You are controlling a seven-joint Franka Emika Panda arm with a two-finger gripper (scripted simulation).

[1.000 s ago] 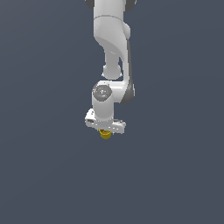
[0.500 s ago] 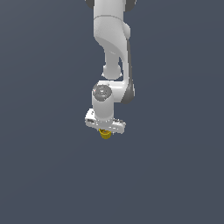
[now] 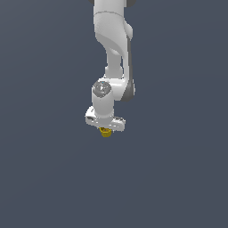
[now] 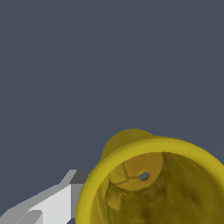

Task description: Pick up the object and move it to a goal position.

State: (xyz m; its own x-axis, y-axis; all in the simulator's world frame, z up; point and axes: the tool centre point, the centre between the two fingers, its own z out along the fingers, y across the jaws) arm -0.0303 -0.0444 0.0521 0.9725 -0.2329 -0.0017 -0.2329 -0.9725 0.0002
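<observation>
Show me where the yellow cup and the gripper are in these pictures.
yellow cup (image 4: 183, 151): wrist view, on its round rim.
yellow cup (image 3: 105, 132): exterior view, on the body showing below the gripper.
gripper (image 3: 106, 128): exterior view, midway between the fingertips.

Comparison of the exterior view across the two earlier frames and the present one: a slight displacement up and to the left. The white arm sits slightly higher and a little further left but shows the same bend. The gripper sits slightly higher and with the same tilt. The yellow cup pokes out below the gripper body by the same amount, with no slip or rotation visible. The motion over this last second is small but visible from this view. The wrist view has no earlier frame, so no change can be read there for the yellow cup.
</observation>
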